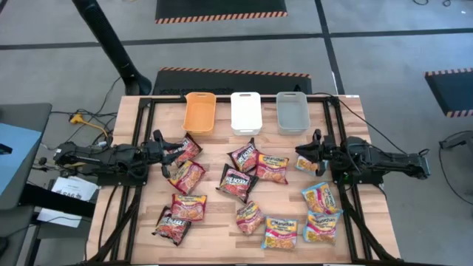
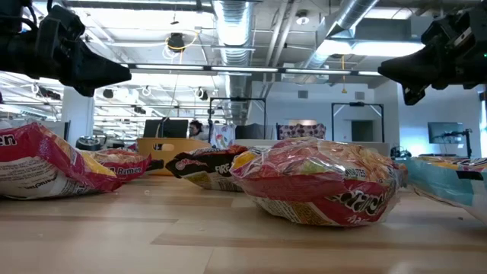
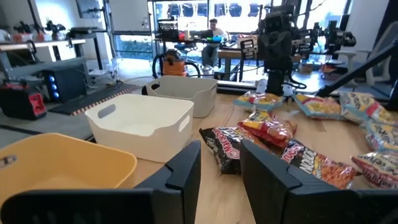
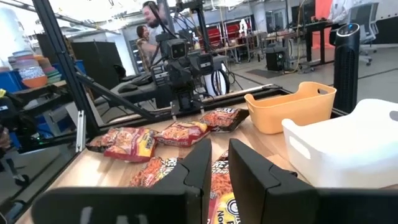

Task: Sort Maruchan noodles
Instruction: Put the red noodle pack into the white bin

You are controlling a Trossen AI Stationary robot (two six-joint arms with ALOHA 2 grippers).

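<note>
The left gripper (image 1: 159, 145) hovers left of the white bin (image 1: 245, 111), fingers slightly parted, holding nothing. The Maruchan noodles (image 1: 238, 182) lie flat, scattered over the desk (image 1: 214, 229) in front of that bin, long axes every which way. One red packet (image 3: 227, 144) reads "Ramen"; other print is unreadable. Right of the bin, the right gripper (image 1: 304, 154) stands narrowly parted and empty.

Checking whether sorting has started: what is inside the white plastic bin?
The white rectangular plastic bin looks empty from above, showing bare floor. In the left wrist view, its near wall hides part of the floor.
</note>
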